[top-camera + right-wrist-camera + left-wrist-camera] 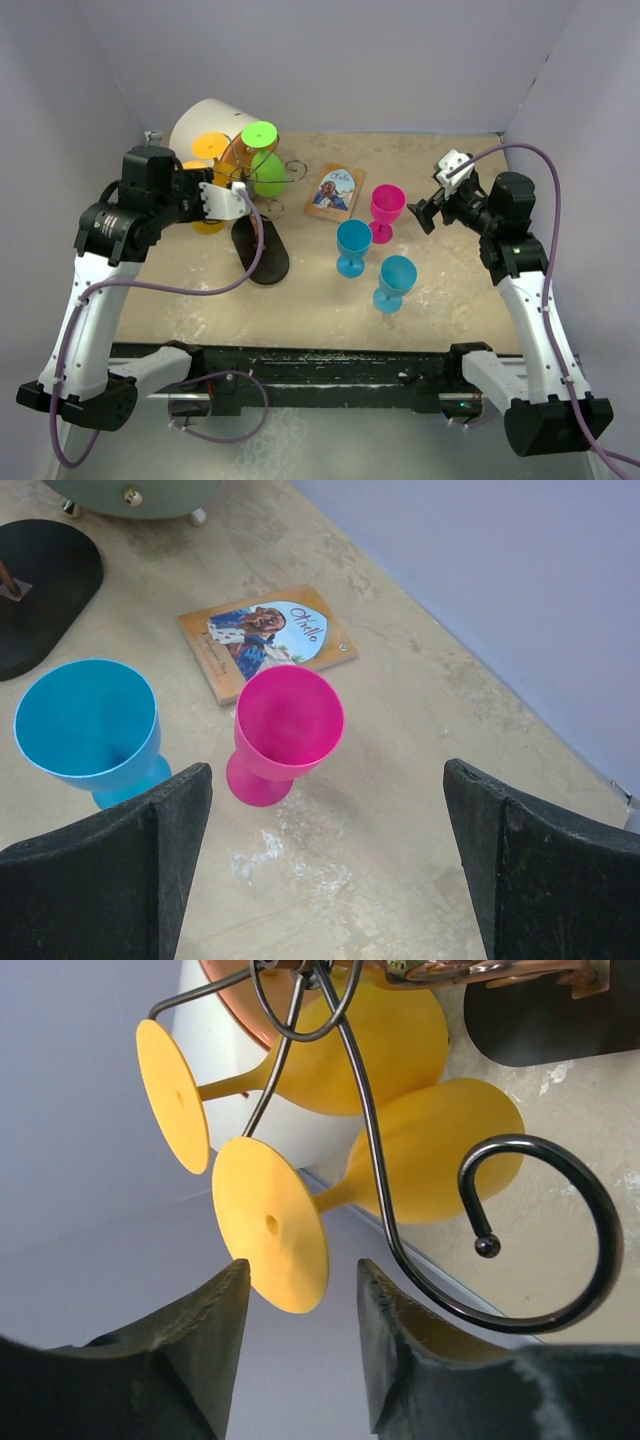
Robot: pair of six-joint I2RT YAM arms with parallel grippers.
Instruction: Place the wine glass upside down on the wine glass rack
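Observation:
The wine glass rack (pixel 262 250), dark wire on a black oval base, stands at the left. A green wine glass (pixel 262 160) and two yellow wine glasses hang upside down on it. In the left wrist view the nearer yellow glass (pixel 420 1155) hangs with its foot disc just past my fingertips, beside a curled wire arm (pixel 545 1230). My left gripper (pixel 232 199) (pixel 300 1285) is open and empty at the rack. My right gripper (pixel 430 212) (pixel 325 770) is open and empty, above and right of the upright pink glass (pixel 387 210) (pixel 285 725).
Two blue glasses (pixel 352 246) (pixel 395 282) stand upright mid-table; one shows in the right wrist view (pixel 85 720). A small book (pixel 335 190) (pixel 265 640) lies behind them. A white cylinder (pixel 205 120) lies behind the rack. Purple walls enclose the table.

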